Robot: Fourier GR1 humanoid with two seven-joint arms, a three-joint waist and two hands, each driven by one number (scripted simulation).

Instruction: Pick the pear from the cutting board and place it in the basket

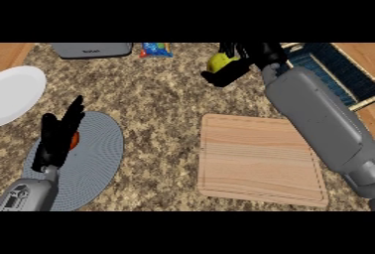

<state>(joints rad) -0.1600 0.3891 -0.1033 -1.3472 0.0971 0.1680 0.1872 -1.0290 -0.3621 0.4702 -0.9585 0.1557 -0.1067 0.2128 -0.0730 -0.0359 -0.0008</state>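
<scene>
While the right hand (236, 63) curls its fingers (219, 79) round the yellow-green pear (218, 61), that pear sits above the speckled stone counter (161, 94), just beside the dark slatted basket (333, 69) and well apart from the bare rectangular wooden cutting board (260, 159). At lower left, the left hand (57, 139) rests with straight, spread fingers over the round grey placemat (99, 158). A white plate (18, 92) lies at the left edge.

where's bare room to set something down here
The cutting board is bare, as is the counter between it and the grey mat. The far right is crowded: right hand holding the pear beside the basket.
</scene>
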